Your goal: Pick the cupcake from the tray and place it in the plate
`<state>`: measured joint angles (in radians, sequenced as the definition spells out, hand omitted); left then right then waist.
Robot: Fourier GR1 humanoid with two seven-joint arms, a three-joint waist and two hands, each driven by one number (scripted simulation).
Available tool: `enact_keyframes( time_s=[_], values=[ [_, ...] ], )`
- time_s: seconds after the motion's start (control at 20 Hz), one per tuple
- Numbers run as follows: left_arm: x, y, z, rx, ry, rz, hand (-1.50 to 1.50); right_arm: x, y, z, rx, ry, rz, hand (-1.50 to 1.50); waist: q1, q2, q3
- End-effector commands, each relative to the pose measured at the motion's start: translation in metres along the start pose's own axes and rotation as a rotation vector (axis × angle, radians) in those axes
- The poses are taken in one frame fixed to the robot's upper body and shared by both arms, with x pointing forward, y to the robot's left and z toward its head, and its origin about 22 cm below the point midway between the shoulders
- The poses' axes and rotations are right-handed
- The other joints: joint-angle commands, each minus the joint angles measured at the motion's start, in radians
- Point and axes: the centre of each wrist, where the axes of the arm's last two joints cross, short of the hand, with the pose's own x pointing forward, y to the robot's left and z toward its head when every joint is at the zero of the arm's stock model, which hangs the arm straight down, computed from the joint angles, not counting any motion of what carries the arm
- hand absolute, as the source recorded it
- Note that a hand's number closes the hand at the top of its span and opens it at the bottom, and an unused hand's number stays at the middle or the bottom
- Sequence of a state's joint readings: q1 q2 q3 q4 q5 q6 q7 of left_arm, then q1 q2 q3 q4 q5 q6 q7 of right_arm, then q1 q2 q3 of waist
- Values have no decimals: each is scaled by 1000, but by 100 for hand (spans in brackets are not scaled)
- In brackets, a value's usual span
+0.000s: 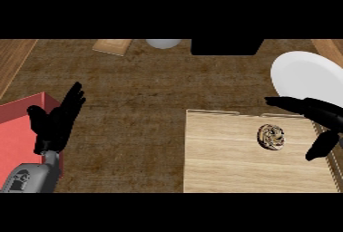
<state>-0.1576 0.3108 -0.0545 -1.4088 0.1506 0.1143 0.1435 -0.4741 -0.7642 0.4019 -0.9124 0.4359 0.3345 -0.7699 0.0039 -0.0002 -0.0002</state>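
Nearest me: my left forearm comes in at the lower left, and my left hand (55, 121) stands open, fingers straight and pointing up the counter, resting over the edge of a red box-like container (17, 131). It plays no part here.

Lower right: the pale wooden rectangular tray (227, 158) lies flat on the dark brown wood-grain counter (134, 104). The small round brown cupcake with swirled topping (271, 136) sits on the tray's upper right part, seemingly upright, seen from above.

My right hand (315, 118) enters from the right edge. Fingers reach out leftward above the cupcake, thumb hangs below and to its right. The hand is spread wide, holding nothing, and brackets the cupcake without touching it as far as I can judge.

Beyond the hand: the round white plate (305, 77) at the counter's right, near the tray's far corner. Farther off, along the counter's back, a small tan wooden block (112, 45), a pale rounded object (164, 43) and a black box (226, 46).

Risks, my judgement:
- The cupcake is small and the hand open wide; closing off-centre could nudge it along the smooth tray instead of catching it.
- Closing from too high may only pinch the topping and tip it.
- The plate lies close, so the carry is short, but the rim could catch a low-carried cupcake.

Pose: right wrist is turned inward, palm facing the cupcake, fingers and thumb set as an open pincer.
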Motion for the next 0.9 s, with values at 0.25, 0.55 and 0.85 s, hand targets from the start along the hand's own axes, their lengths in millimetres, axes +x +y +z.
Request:
enact_keyframes(
  time_s=[0.25,0.55,0.85],
  values=[
    [4,8,-2,10,-5,-16,0,7,13,-31,110,37,32,-150,2,1,0],
    [3,11,4,1,19,3,0,9,37,-44,76,47,53,-150,1,0,0],
    [7,26,1,1,-7,-24,0,10,37,-50,133,63,113,-150,2,1,0]
  ],
)
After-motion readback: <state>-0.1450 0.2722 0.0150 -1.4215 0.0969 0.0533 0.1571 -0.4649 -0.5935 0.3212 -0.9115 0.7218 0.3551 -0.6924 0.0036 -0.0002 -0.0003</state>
